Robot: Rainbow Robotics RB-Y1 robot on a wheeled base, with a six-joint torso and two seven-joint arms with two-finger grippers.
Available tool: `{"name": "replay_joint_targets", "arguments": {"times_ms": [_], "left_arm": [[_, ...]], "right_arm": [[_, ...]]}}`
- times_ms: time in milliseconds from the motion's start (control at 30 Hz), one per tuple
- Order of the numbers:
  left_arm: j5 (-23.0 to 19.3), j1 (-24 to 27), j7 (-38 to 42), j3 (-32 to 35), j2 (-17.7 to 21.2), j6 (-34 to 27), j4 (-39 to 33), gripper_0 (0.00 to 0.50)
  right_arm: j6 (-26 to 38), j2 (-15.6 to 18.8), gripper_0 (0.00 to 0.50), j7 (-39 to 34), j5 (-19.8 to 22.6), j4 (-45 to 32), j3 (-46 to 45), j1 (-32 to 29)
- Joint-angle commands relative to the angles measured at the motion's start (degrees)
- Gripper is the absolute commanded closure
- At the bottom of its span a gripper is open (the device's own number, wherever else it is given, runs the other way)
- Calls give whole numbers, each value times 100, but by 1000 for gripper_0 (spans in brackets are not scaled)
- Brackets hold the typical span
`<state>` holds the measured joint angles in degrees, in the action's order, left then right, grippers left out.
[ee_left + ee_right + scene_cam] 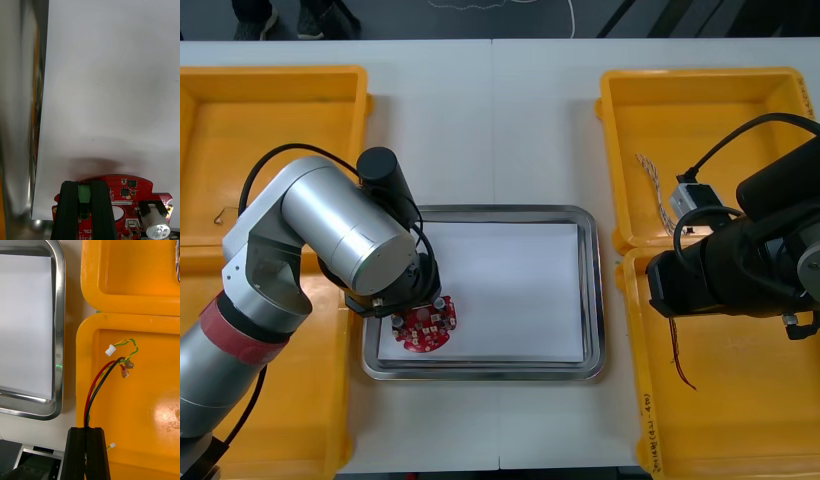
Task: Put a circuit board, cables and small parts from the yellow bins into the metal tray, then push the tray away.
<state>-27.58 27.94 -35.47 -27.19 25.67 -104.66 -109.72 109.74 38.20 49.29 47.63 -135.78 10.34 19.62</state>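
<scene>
2 jaws clamped: left gripper point(84, 187) on circuit board point(127, 191) at tray point(593, 300) corner, right gripper point(88, 431) on cables point(93, 388).

A round red circuit board point(427, 325) sat at the metal tray's point(592, 300) near left corner. A red-and-black cable point(92, 390) trailed in a yellow bin point(150, 408).

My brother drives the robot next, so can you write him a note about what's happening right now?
Left hand: shut on the red circuit board, at the near left corner of the tray, not let go yet.
Right hand: shut on a red and black cable, over the near right yellow bin.
Done: nothing released in the tray.
Left: set the board down, bring the cable, add a small metal part, push the tray away.
</scene>
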Motion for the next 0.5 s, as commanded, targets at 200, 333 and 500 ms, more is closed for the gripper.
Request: {"name": "replay_joint_targets", "arguments": {"times_ms": [200, 333, 500], "left_arm": [[34, -34, -294, -76, -176, 60, -6, 355], [-10, -34, -338, -67, -176, 60, -6, 100], [-10, -34, -373, -67, -185, 60, -6, 0]], "right_arm": [[26, 91, 500, 327, -34, -53, 56, 59], [26, 91, 500, 336, -34, -53, 56, 59], [26, 91, 500, 336, -43, -62, 56, 59]]}}
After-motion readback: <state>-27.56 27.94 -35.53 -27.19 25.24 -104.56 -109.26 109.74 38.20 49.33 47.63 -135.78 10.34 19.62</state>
